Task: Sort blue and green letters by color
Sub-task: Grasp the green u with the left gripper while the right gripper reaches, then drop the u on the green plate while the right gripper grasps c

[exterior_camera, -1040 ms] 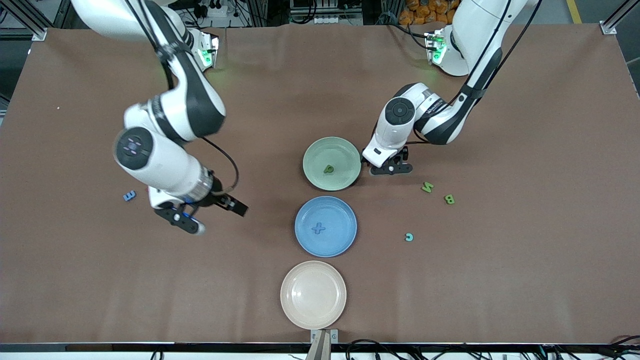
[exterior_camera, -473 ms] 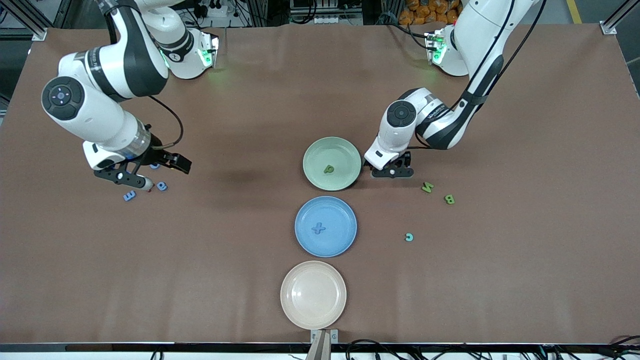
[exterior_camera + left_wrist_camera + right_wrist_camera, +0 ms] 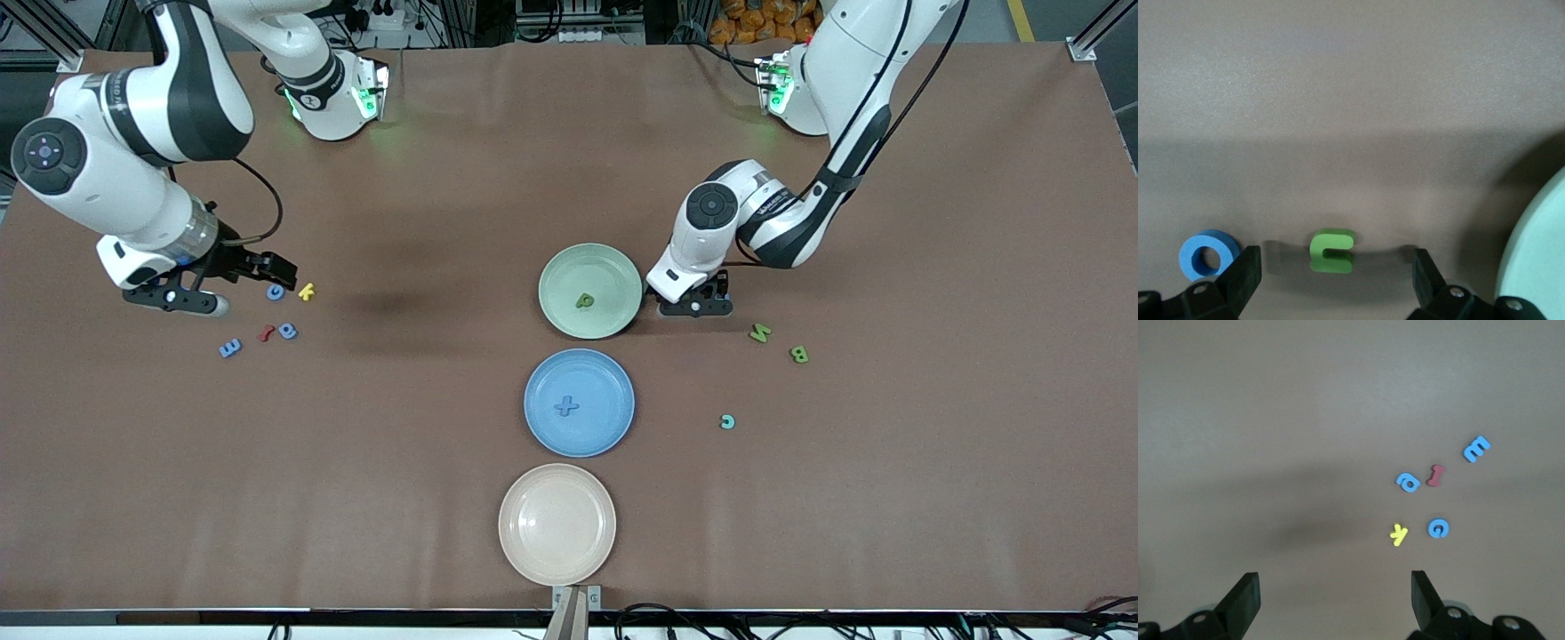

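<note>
Right hand (image 3: 233,283), swung back from mid-desk, hovers spread over blue letters (image 3: 276,291) near its desk edge; left hand (image 3: 696,308) spread beside green plate (image 3: 553,267), straddling a green letter (image 3: 1332,251).

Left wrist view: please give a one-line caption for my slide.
Left hand open above the table, a green letter lying between its fingers, a blue ring letter and the green plate beside.

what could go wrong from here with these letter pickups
Right gripper, fingers open, hangs by a tight cluster: the blue letters lie close to a yellow letter and a red letter, so a grab might catch a wrong color.

Left gripper, fingers open, straddles a green letter with a blue ring just outside one finger and the green plate close by; closing could nudge either.
</note>
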You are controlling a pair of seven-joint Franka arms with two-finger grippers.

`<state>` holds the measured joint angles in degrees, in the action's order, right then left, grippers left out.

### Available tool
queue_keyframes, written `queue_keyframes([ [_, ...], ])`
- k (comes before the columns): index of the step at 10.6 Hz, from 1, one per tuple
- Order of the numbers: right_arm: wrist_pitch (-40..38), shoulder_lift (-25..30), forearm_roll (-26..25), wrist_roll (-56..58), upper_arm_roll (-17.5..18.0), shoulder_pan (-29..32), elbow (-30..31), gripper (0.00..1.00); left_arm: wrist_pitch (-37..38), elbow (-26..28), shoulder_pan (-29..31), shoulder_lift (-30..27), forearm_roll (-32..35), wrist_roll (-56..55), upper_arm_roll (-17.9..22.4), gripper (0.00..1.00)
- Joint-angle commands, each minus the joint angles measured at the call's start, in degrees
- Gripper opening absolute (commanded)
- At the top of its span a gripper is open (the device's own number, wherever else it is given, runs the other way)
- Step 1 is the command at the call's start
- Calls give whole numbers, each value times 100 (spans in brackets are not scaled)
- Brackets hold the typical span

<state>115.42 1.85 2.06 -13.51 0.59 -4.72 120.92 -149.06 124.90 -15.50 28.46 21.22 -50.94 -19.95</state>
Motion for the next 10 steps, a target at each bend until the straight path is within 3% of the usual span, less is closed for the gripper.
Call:
queue_keyframes([
  [1, 557, 403, -100, 663, 125, 533, 746, 100, -106, -19, 38, 37, 216, -171, -26, 90],
  [2, 752, 456, -100, 805, 125, 716, 923, 100, -97, -19, 30, 29, 207, -284, -26, 8],
  [3, 788, 439, -100, 928, 125, 866, 950, 100, -97, -27, 21, 37, 207, -407, -18, 0],
  [6, 1611, 369, -118, 1403, 213, 1226, 1537, 100, -97, -36, 3, 37, 207, -443, -18, 0],
  [10, 3360, -561, -109, 1940, 336, 1606, 2119, 100, -88, -45, 47, -208, 207, -592, -35, 0],
])
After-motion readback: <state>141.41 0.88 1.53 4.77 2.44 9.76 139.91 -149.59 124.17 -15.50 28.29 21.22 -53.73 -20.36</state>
